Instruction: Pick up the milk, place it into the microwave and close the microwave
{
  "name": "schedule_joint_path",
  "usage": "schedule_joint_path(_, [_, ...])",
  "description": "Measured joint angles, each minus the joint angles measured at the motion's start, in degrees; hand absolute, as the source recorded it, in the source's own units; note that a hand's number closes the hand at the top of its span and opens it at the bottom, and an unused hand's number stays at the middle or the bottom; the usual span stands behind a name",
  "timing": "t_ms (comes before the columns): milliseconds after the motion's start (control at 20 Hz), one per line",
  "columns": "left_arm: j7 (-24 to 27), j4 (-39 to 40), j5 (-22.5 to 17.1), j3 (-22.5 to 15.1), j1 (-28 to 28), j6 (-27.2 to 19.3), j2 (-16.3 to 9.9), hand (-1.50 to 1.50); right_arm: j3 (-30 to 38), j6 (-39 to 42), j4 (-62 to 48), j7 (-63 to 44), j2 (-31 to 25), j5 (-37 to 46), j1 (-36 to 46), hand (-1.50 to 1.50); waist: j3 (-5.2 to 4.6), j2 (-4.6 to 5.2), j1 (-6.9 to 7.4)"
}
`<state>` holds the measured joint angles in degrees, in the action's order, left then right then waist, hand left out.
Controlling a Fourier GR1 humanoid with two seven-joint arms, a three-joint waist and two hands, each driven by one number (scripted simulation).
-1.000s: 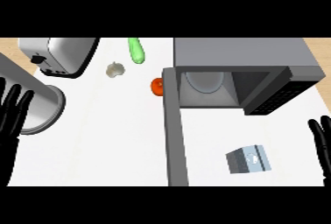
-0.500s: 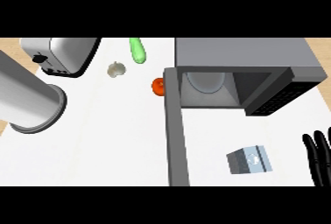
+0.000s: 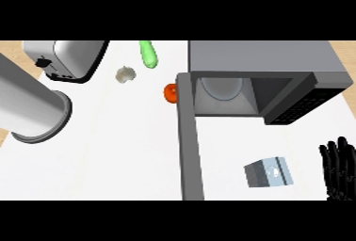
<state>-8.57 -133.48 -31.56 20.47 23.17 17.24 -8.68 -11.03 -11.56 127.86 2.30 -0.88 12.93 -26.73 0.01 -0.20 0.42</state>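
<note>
Head view, looking steeply down at a white counter [image 3: 125, 141]: the microwave [image 3: 261, 59], a grey box, sits at the upper right, and everything else is placed relative to it. Its door [image 3: 191, 150] is swung wide open and shows as a long grey bar running from the microwave's left front corner down toward the viewer. Inside the open cavity a pale round turntable [image 3: 222, 87] is visible; the dark control panel [image 3: 303, 106] is on the microwave's right front. The milk [image 3: 269, 173], a small grey-white carton, lies on the counter in front of the microwave, to the right of the open door and apart from it. The right hand [image 3: 339, 169], black, shows just right of the milk, near the right edge of the view, fingers straight and pointing up toward the microwave, holding nothing and not touching the carton. The left hand is out of view; the grey cylinder far to the left of the microwave is an object on the counter. Also left of the microwave: a silver toaster [image 3: 66, 59], a small pale round object [image 3: 125, 74], a green vegetable [image 3: 148, 54], and a red-orange item [image 3: 170, 92] partly hidden behind the door hinge. The step in hand appears to be the reach for the milk. To do it well, the right hand should probably move left over the carton, close around its sides squarely, and lift clear of the counter before heading for the cavity, keeping away from the open door.
</note>
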Motion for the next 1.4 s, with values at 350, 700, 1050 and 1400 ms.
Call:
schedule_joint_path(350, [0.7, -0.2, -2.5, 3.9, 4.8, 3.9, 0.4, -1.50, 4.9, -2.0, -10.4, 7.4, 0.0, -2.1, -1.6, -1.50, 0.03, -0.05, 0.33])
schedule_joint_path(700, [2.1, -0.1, -4.4, 6.1, 8.7, 7.5, 1.8, -1.50, 9.4, -1.8, -24.5, 16.4, -0.1, -5.1, 0.1, -1.50, 0.06, -0.03, 0.52])
schedule_joint_path(1050, [2.3, 0.2, -7.6, 8.8, 10.2, 9.8, 0.8, -1.50, 13.6, -1.0, -39.5, 25.9, -1.5, -5.8, 4.3, -1.50, 0.08, 0.01, 0.63])
schedule_joint_path(1400, [3.4, 0.5, -9.8, 10.4, 12.4, 12.7, 2.1, -1.50, 16.7, -0.6, -55.2, 35.5, -2.1, -6.1, 10.0, -1.50, 0.08, 0.05, 0.58])
